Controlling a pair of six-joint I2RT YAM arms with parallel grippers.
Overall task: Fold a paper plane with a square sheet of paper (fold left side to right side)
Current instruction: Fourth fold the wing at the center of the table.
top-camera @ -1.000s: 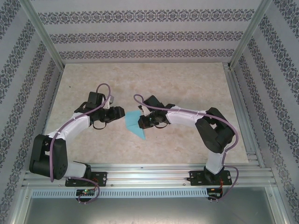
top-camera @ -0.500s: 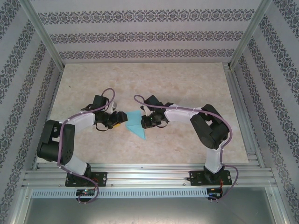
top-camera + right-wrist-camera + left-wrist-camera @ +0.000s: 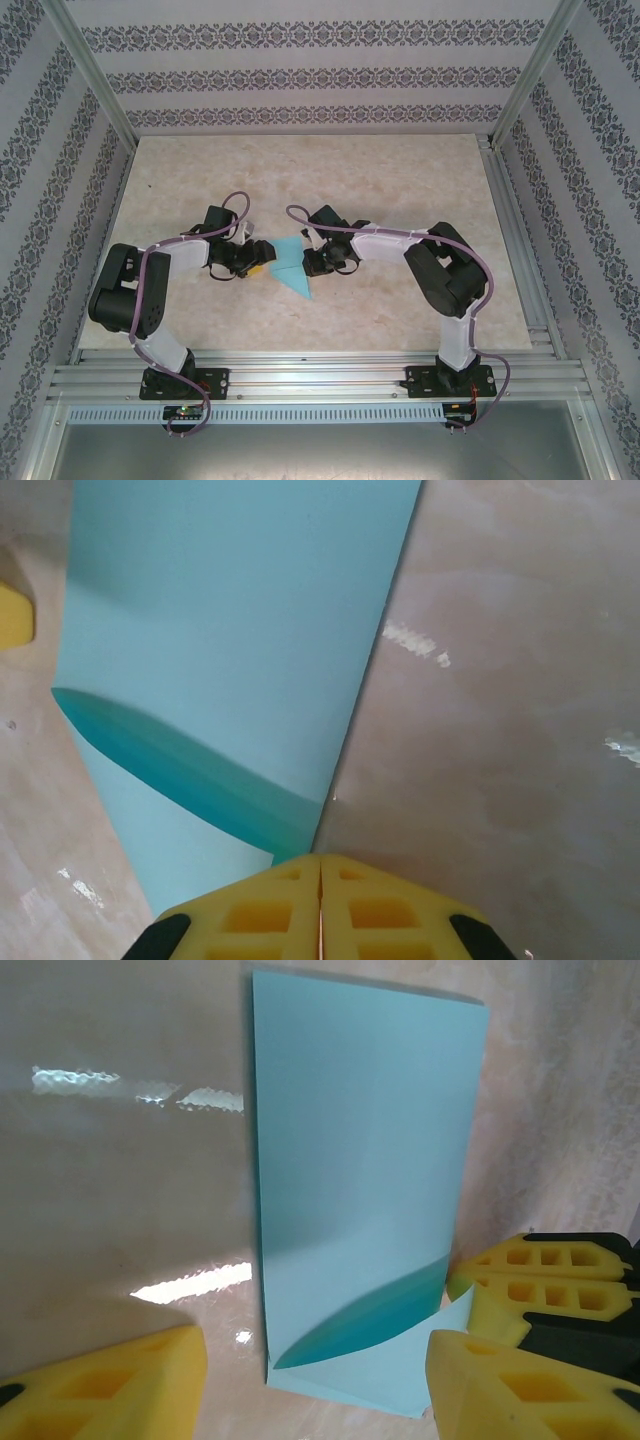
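Two grippers flank the folded turquoise paper sheet [image 3: 290, 268] [image 3: 360, 1160] [image 3: 230, 630], mid-table [image 3: 400, 180]. Left gripper [image 3: 258, 257] [image 3: 315, 1360]: jaws partly open, straddling the sheet's end, gripping nothing. Right gripper [image 3: 308, 258] [image 3: 320, 880]: jaws closed flush, tips at the sheet's long edge where the top layer bows up. Can't tell if a layer is pinched.

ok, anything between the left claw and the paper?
Nothing visible. The left claw is open, its fingers either side of the near end of the folded square sheet of paper. The right claw, shut, appears to pinch the lifted corner close beside one left finger.
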